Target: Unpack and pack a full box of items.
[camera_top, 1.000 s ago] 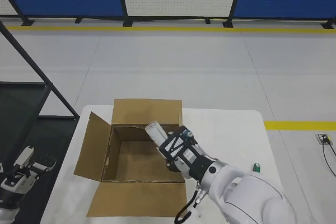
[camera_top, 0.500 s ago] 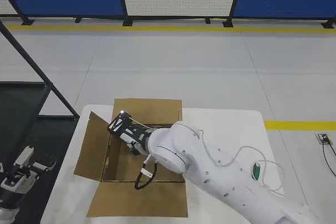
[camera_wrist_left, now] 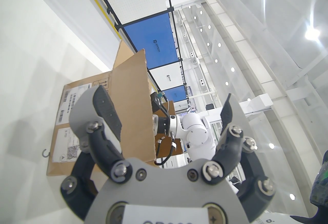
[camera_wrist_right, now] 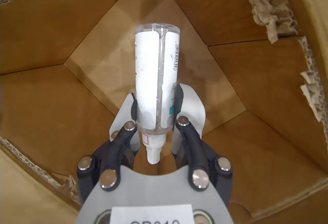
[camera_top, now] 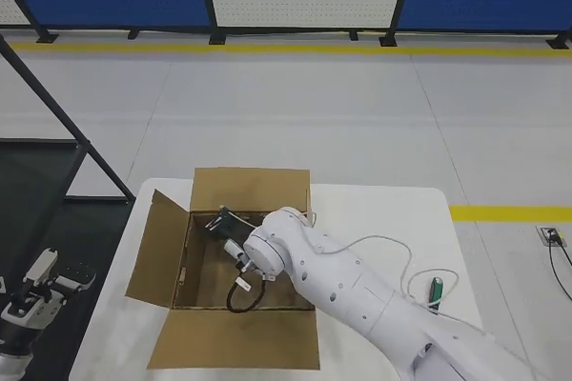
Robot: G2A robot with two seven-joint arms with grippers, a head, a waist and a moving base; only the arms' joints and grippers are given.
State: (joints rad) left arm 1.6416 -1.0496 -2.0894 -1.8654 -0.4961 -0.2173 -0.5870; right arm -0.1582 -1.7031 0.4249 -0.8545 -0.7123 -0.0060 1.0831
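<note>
Pointing base-first into box [camera_wrist_right: 64, 12], bottle [camera_wrist_right: 154, 71] (nozzle rearward)

Right arm: from rim to inside.
You see the right gripper [camera_wrist_right: 156, 104] carry the bottle [camera_wrist_right: 155, 63] from the right wall of the box [camera_top: 251, 189] across to its far-left corner, then sink lower inside.

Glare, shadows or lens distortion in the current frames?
Left wrist view: ceiling lights flare into streaks, and straight lines bow from the wide lens. Right wrist view: the bottle throws a soft shadow on the box floor; no glare. Top view: even light over the table, no glare.
</note>
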